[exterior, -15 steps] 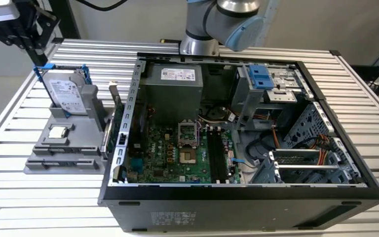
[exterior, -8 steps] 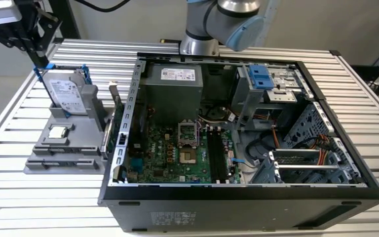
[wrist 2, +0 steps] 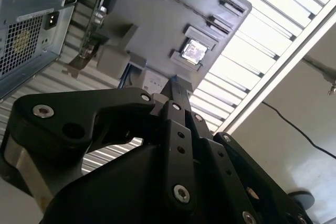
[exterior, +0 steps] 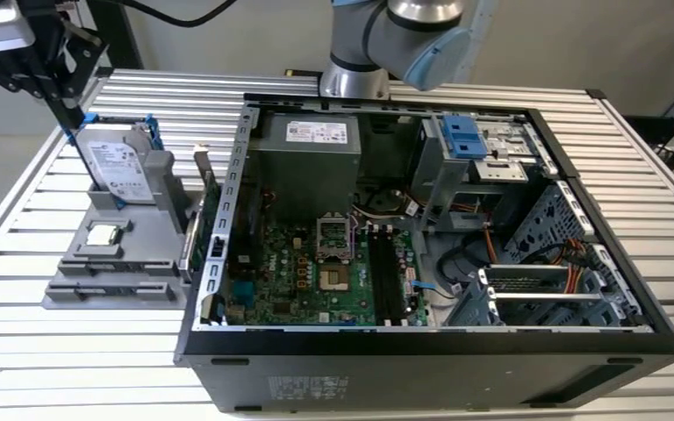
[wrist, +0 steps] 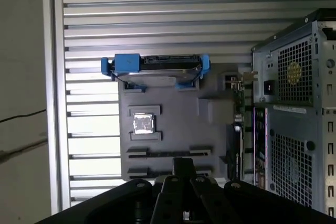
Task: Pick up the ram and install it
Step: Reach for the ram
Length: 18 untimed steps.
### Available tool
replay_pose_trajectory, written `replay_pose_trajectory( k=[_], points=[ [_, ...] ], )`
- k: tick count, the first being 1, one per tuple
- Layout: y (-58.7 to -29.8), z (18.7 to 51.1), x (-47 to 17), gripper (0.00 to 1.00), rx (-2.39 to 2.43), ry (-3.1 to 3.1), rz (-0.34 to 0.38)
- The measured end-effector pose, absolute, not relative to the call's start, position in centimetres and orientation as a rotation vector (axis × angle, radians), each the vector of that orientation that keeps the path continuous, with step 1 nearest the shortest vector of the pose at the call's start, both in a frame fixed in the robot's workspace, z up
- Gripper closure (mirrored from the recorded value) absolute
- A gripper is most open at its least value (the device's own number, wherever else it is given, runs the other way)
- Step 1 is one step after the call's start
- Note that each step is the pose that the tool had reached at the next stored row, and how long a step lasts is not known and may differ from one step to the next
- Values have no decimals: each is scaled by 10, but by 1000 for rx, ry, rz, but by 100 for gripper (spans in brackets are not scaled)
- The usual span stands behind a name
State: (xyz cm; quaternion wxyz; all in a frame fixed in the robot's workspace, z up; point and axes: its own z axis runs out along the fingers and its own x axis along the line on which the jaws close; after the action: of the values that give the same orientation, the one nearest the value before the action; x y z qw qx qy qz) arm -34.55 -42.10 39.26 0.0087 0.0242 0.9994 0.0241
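Exterior view. Slatted metal table (exterior: 648,175) carries an open computer case (exterior: 431,364) lying on its side, motherboard (exterior: 278,272) facing up. The arm (exterior: 402,35) rises behind the case at 12 o'clock.

Grey parts tray (exterior: 115,294) sits at 9 o'clock of the case, just beside its wall.
- The hard drive (exterior: 112,167) stands upright in blue clips at the tray's 12 o'clock end.
- The CPU chip (exterior: 104,234) lies flat in a square pocket near the tray's middle.
- The ram (exterior: 211,210) appears as dark, narrow sticks standing on their long edges in paired holders at the tray's 6 o'clock end. Its detail is hard to make out.

Gripper (exterior: 75,124) hangs at 10 o'clock of the scene, over the hard drive's top corner and well apart from the ram. Contact with the drive is unclear.

In both wrist views the black linkages converge and the jaws look pressed together, with nothing seen between them.

The first wrist view looks down past the gripper (wrist: 184,165) onto the tray (wrist: 173,103), with the hard drive (wrist: 157,67), the CPU chip (wrist: 143,123) and the ram (wrist: 239,129) at the tray's edge nearest the gripper.

The second wrist view shows the gripper (wrist 2: 176,85) in front of the CPU chip (wrist 2: 193,51).

The long black memory slots (exterior: 386,276) on the motherboard lie at 3 o'clock of the CPU socket. I cannot tell whether they hold anything.
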Motion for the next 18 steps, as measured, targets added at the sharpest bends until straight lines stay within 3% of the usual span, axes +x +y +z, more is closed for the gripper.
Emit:
replay_pose_trajectory(
  k=[18],
  points=[
    [-451,392,-342,100,27,3125,76]
  ],
)
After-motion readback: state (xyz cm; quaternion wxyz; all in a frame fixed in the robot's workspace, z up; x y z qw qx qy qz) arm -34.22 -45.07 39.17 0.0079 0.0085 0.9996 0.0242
